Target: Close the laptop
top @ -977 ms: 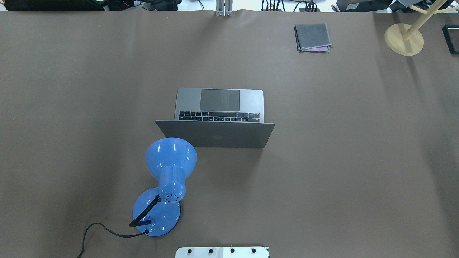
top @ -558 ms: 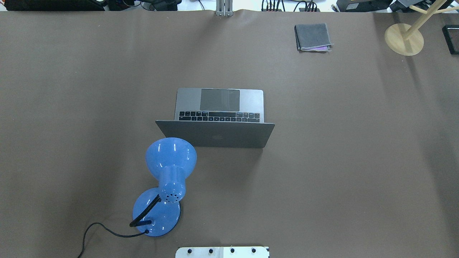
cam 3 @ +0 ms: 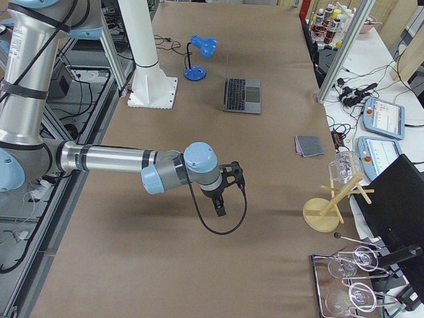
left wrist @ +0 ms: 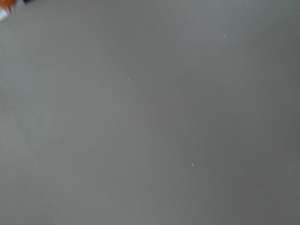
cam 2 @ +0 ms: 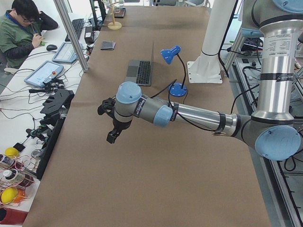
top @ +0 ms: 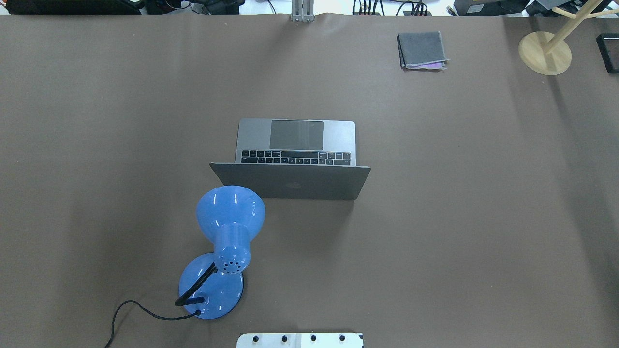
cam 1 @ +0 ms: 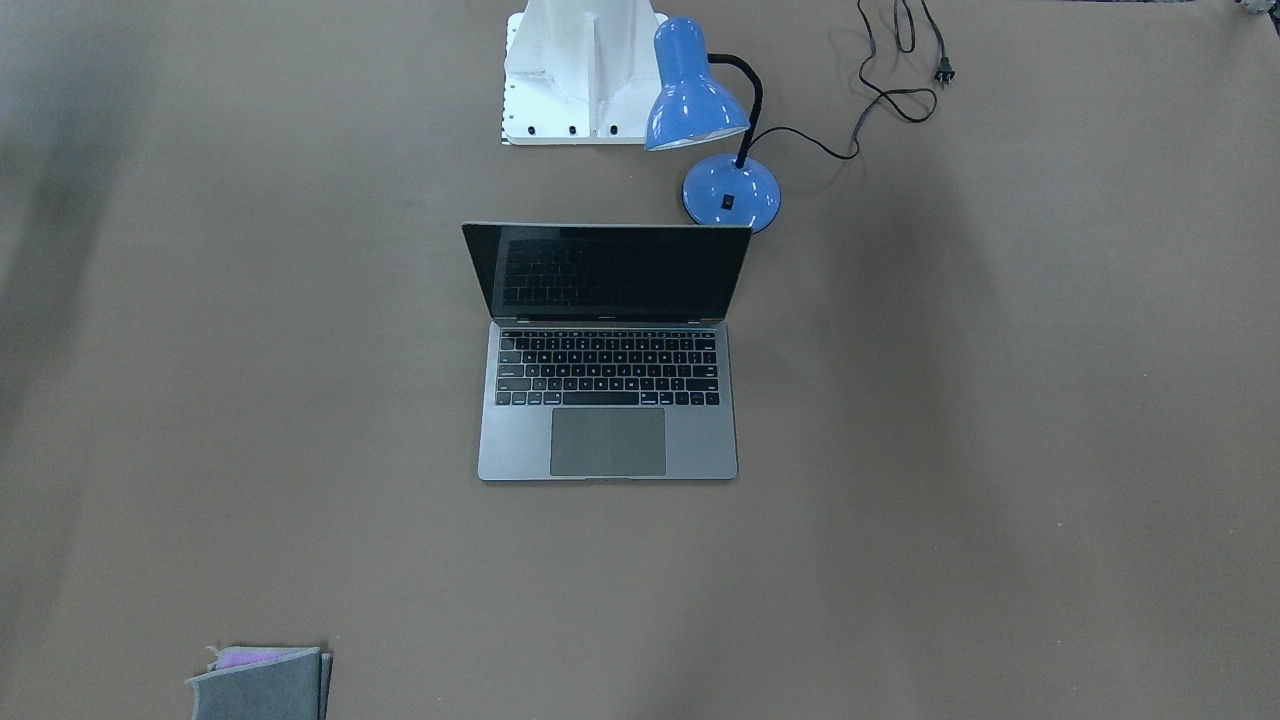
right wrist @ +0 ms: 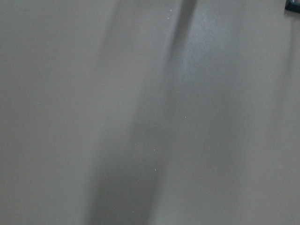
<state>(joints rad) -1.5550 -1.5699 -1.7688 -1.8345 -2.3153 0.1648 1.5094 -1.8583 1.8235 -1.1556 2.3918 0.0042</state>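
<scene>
The laptop [top: 296, 140] stands open in the middle of the table, its lid upright and its keyboard toward the far side; its black screen faces the front-facing camera [cam 1: 608, 270]. It also shows in the exterior left view [cam 2: 140, 71] and the exterior right view [cam 3: 242, 94]. My left gripper [cam 2: 112, 137] hangs over the table's left end, far from the laptop. My right gripper [cam 3: 220, 212] hangs over the right end, also far off. Both show only in the side views, so I cannot tell whether they are open or shut. Both wrist views show only bare brown table.
A blue desk lamp [top: 227, 232] with a black cord stands just near-left of the laptop lid, its shade close to the lid's corner. A folded grey cloth [top: 421, 50] lies at the far right. A wooden stand [top: 545, 52] is at the far right corner.
</scene>
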